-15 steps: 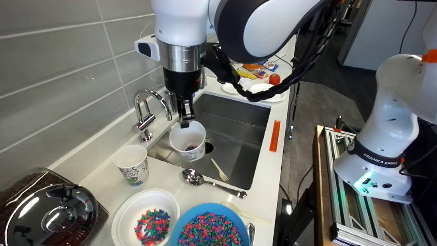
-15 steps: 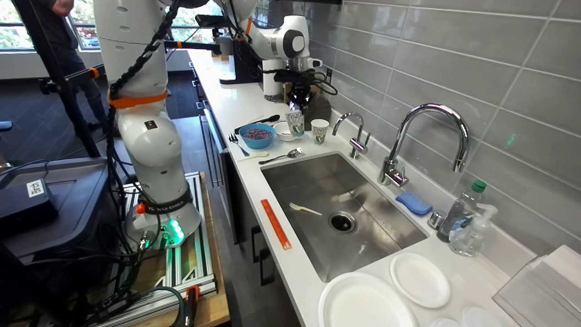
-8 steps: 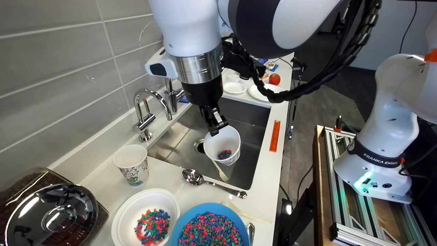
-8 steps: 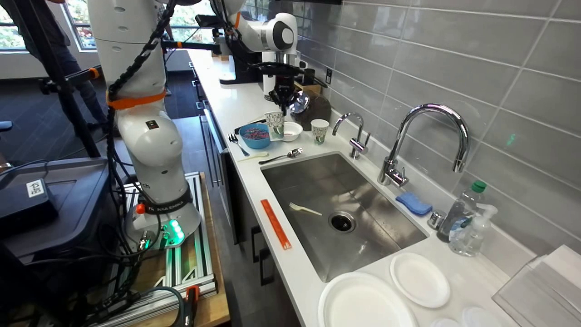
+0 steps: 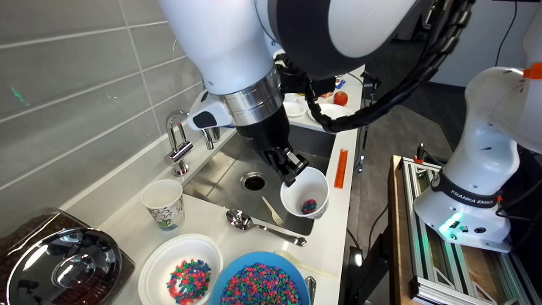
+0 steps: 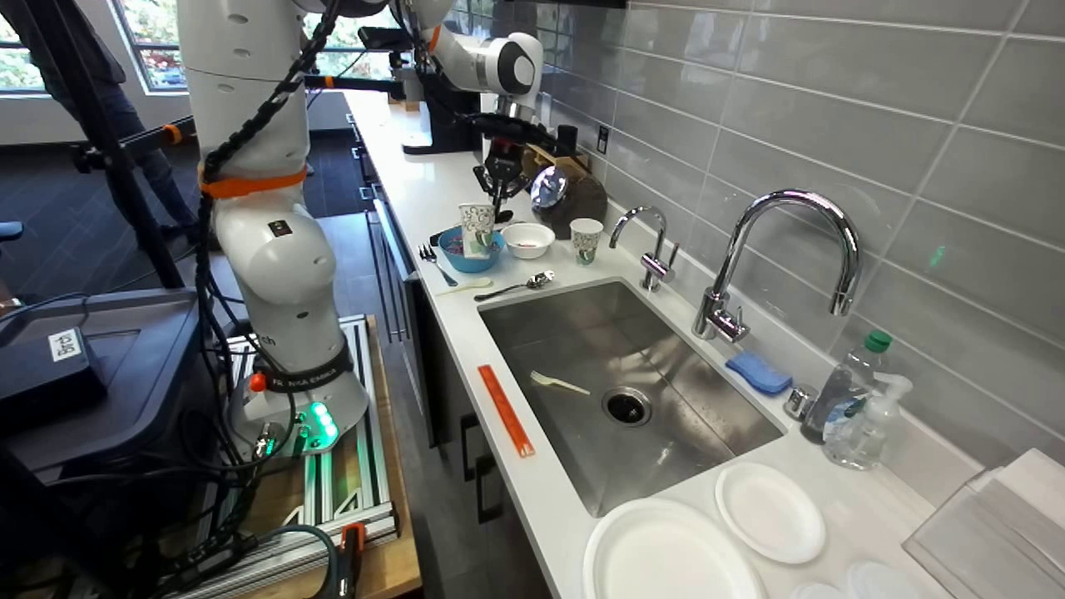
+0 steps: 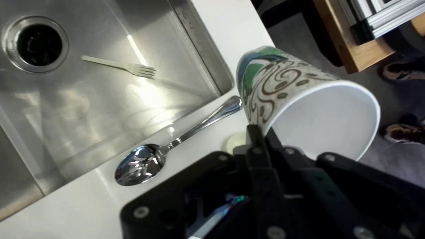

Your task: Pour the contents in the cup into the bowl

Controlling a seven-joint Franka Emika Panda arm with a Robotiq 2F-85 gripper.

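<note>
My gripper (image 7: 263, 131) is shut on the rim of a white paper cup with a swirl pattern (image 7: 282, 86), one finger inside and one outside. In an exterior view the gripper (image 5: 295, 173) holds this cup (image 5: 302, 188) in the air, slightly tilted, with a few coloured bits (image 5: 309, 206) at its bottom. The wide blue bowl (image 5: 258, 257) holds many multicoloured bits and stands on the counter. In an exterior view the held cup (image 6: 477, 229) overlaps the blue bowl (image 6: 453, 263); its exact height above it is unclear. The bowl is hidden in the wrist view.
A white bowl with fewer bits (image 5: 154, 271) stands beside the blue bowl. A second patterned cup (image 5: 163, 207) stands behind it. A metal spoon (image 5: 264, 228) lies by the sink edge. A plastic fork (image 5: 271, 209) lies in the sink. A jar with shiny lid (image 5: 63, 271) is near the wall.
The gripper and held cup have moved from before the white bowl to before the blue bowl in an exterior view. The gripper leans more, and the cup tilts slightly. The bowls have not moved.
</note>
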